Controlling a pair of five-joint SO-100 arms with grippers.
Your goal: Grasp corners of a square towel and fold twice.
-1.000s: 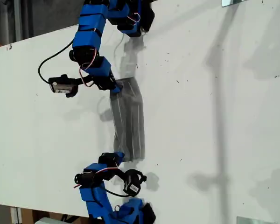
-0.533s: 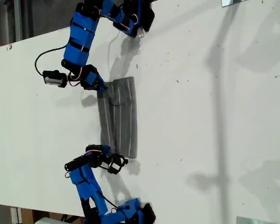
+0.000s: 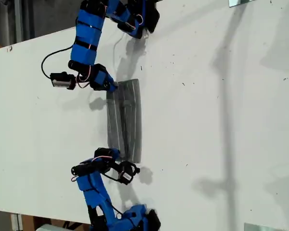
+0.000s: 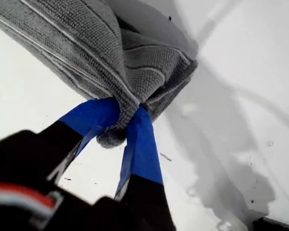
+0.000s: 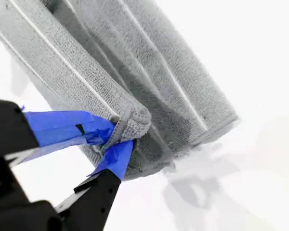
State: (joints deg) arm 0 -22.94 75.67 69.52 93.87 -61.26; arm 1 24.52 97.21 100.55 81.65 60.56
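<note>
Grey towel [image 3: 124, 120] lies folded on the white table [image 3: 221, 96], its ends pinched by my first end effector [image 4: 127, 115] and my second end effector [image 5: 120, 137].

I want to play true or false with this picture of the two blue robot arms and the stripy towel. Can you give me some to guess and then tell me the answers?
1. The towel is grey with thin white stripes. True.
2. The towel lies spread out flat as a full square. False: it is folded into a long narrow strip on the white table.
3. My first gripper has its tool shut on a towel corner. True.
4. My second gripper hangs open, away from the towel. False: it is shut on a corner of the towel.
5. Each end of the towel has an arm at it. True.
</note>
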